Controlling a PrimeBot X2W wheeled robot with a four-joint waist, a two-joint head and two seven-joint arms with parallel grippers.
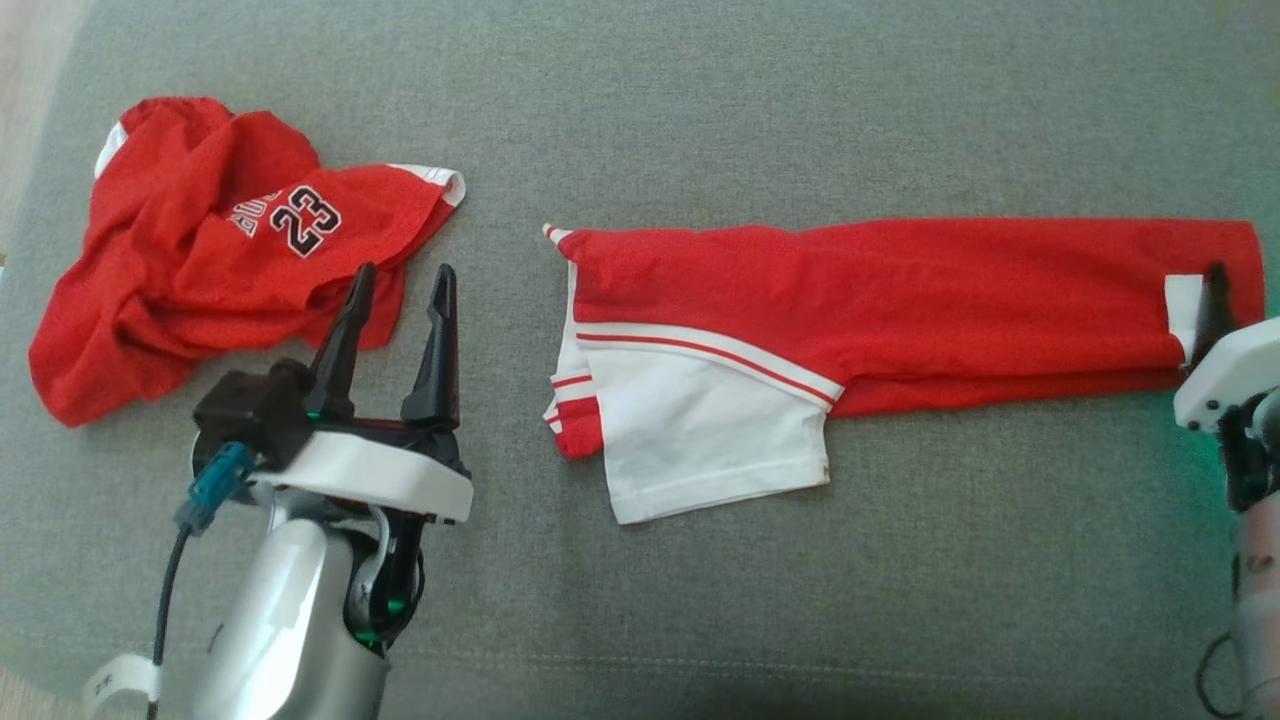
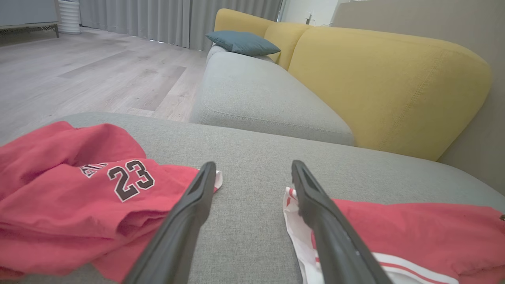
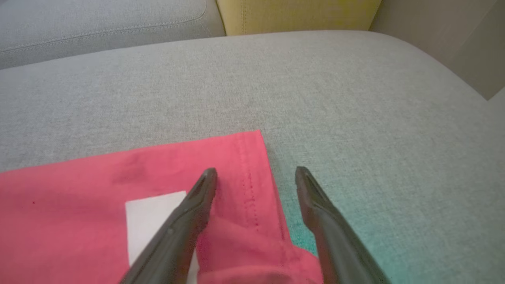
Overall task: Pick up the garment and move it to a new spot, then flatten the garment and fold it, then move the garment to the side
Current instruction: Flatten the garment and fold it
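A red garment (image 1: 950,290) with a white, red-striped panel lies flat in a long folded strip across the grey cushion (image 1: 700,120). My right gripper (image 1: 1225,290) is at its right end, open and holding nothing. In the right wrist view the right gripper (image 3: 256,170) straddles the hem of the garment (image 3: 177,169), one finger over the red cloth by a white label (image 3: 154,221), the other over bare cushion. My left gripper (image 1: 402,275) stands open and empty left of the garment. In the left wrist view the left gripper (image 2: 253,163) hangs over bare cushion beside the garment (image 2: 414,225).
A second, crumpled red jersey (image 1: 220,250) with the number 23 lies at the far left, its edge under my left fingers, as the left wrist view's jersey (image 2: 79,189) also shows. Beyond are a yellow sofa back (image 2: 386,79), a blue pillow (image 2: 242,42) and wooden floor (image 2: 98,71).
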